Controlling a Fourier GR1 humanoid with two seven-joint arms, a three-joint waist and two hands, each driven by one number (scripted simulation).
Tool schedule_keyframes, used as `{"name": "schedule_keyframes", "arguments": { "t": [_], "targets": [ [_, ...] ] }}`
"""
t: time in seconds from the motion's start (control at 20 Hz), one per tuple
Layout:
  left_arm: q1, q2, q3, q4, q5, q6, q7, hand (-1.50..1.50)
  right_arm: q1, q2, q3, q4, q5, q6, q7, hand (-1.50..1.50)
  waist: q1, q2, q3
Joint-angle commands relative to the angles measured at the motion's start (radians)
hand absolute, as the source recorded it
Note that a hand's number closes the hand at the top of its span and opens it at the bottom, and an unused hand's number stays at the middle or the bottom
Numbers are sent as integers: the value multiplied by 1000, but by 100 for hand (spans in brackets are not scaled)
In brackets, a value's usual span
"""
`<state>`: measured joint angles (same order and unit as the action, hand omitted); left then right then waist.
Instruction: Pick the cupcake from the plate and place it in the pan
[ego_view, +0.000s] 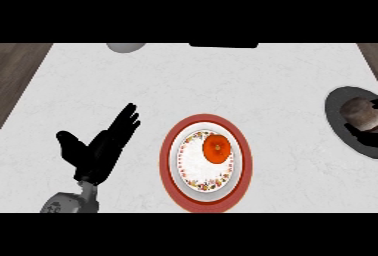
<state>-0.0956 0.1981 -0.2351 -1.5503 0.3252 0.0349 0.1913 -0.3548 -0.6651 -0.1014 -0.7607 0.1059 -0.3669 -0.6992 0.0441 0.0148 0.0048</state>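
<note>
Orange fruit sat on red-rimmed plate (208, 202), centre. Left hand (103, 145) rested left, fingers straight, released. Pan (338, 102) far right; blurred shape inside, possibly right hand, state unclear.

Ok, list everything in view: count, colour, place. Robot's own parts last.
counter: one, white marbled, fills the view
plate: one, red rim, white centre with a flowered ring, centre of the counter
fruit: one, orange, on the plate, toward its upper right
pan: one, dark grey, right edge, partly cut off
brownish object: one, inside the pan, too unclear to name
pale round object: one, grey-white, top edge, cut off
dark object: one, black, top edge, cut off
left hand: one, black, open, fingers up, left of the plate
right hand: partly in view, black fingers at the pan, cut off by the right edge
</note>
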Motion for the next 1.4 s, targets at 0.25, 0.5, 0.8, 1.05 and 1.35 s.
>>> {"name": "schedule_keyframes", "arguments": {
  "t": [0.25, 0.5, 0.8, 1.05, 1.35],
  "targets": [
    [-48, -37, -24, 15, -37, 22, 19, 0, -272, -16, -81, 419, 22, 13, -164, 150, 22, 11, 2],
    [-65, -27, -10, 36, -15, -27, -13, 0, -283, -66, 35, 547, 166, -5, -12, -150, 52, 26, 1],
    [-71, -36, -3, 24, -3, -11, 29, 0, -311, -2, 18, 608, 151, 66, -68, -150, 47, 27, 7],
    [-32, -11, 8, 12, -4, -26, 14, 0, -356, -11, -113, 597, 9, 273, -156, -150, 25, 14, 6],
    [-40, -27, 0, 10, -18, -8, 17, 0, -358, -103, -197, 660, -77, 527, -119, -150, 23, 19, 7]
  ]
}}
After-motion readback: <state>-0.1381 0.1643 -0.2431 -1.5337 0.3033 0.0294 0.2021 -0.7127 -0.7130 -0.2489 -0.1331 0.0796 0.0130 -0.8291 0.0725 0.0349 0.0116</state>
